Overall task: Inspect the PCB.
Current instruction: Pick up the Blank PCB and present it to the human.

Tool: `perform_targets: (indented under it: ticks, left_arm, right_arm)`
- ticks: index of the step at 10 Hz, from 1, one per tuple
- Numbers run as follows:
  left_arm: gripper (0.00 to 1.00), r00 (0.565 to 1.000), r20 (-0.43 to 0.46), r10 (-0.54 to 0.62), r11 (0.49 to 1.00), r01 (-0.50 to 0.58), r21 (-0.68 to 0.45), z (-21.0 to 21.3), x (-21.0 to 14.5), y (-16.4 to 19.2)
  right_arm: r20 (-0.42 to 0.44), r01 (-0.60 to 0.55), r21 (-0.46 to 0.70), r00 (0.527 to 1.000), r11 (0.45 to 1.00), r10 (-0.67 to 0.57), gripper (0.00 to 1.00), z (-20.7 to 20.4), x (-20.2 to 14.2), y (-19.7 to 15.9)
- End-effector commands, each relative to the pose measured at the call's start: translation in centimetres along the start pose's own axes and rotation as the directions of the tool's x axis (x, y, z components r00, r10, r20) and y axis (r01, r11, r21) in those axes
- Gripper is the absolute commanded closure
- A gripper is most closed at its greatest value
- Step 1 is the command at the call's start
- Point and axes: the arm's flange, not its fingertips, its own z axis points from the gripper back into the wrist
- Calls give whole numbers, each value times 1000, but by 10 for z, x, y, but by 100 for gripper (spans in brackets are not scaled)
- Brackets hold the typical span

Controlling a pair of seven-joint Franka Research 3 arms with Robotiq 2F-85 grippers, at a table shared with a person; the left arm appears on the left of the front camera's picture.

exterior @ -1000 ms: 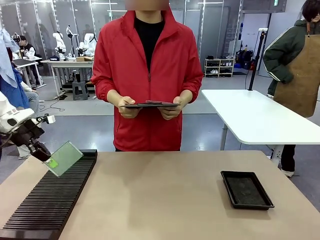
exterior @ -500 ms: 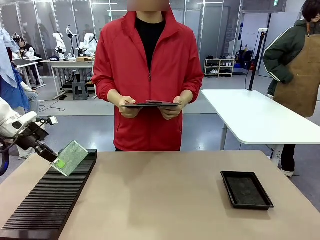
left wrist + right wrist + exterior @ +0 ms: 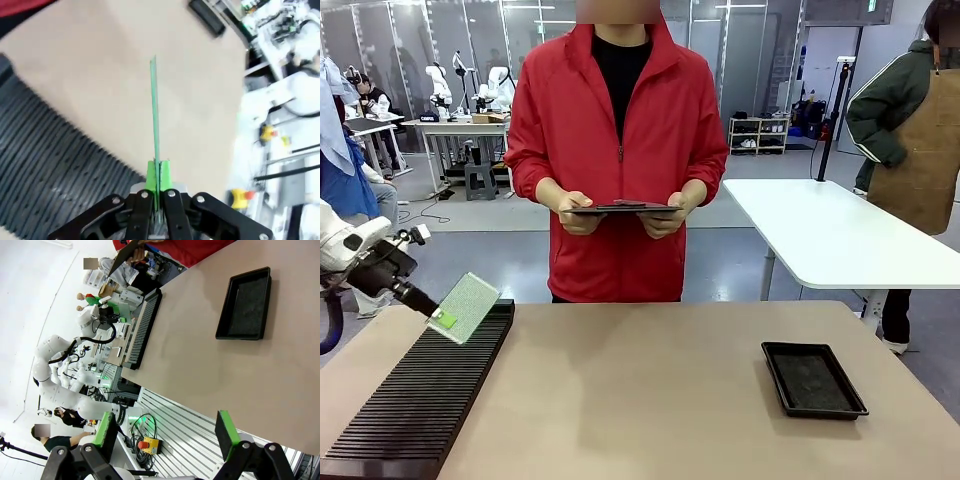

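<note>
My left gripper (image 3: 442, 319) is shut on the lower corner of the PCB (image 3: 470, 305), a thin green board with a pale grey-green face. It holds the board tilted in the air over the far end of the black slotted rack (image 3: 420, 400). The left wrist view has the PCB (image 3: 154, 110) edge-on, rising straight from the green pads (image 3: 151, 176) of the left gripper (image 3: 158, 172). My right gripper (image 3: 166, 432) hangs open off the table's near edge, nothing between its fingers.
A person in a red jacket stands at the far side, both hands on a dark clipboard (image 3: 620, 210). A shallow black tray (image 3: 813, 380) lies at the table's right, and in the right wrist view the tray (image 3: 245, 302) sits well beyond the fingers. Bare tabletop (image 3: 640, 390) spreads between rack and tray.
The left gripper has carried the PCB a little right and up over the rack's far end, turning its pale face more toward the camera. The right gripper and the person are unchanged.
</note>
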Motion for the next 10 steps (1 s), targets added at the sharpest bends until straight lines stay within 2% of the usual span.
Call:
perform_targets:
  ticks: [1,2,3,4,5,8,10]
  left_arm:
    - [97,971,113,212,963,-188,-192,0,27,14]
    - [97,956,116,271,925,-226,-305,-4,38,13]
    - [97,927,108,359,894,-308,-325,-10,49,13]
    - [97,914,89,397,875,-347,-338,-14,58,11]
    - [97,898,130,420,867,-354,-351,-13,68,16]
    - [97,788,139,600,722,-458,-519,-33,85,32]
    - [97,757,65,650,652,-511,-560,-44,87,36]
  right_arm:
    - [9,-15,13,1000,1000,15,0,1,0,1]
    - [9,-15,13,1000,1000,15,0,1,0,1]
    - [9,-15,13,1000,1000,15,0,1,0,1]
    - [9,-15,13,1000,1000,15,0,1,0,1]
    - [9,-15,13,1000,1000,15,0,1,0,1]
    - [9,-15,13,1000,1000,15,0,1,0,1]
    - [9,-15,13,1000,1000,15,0,1,0,1]
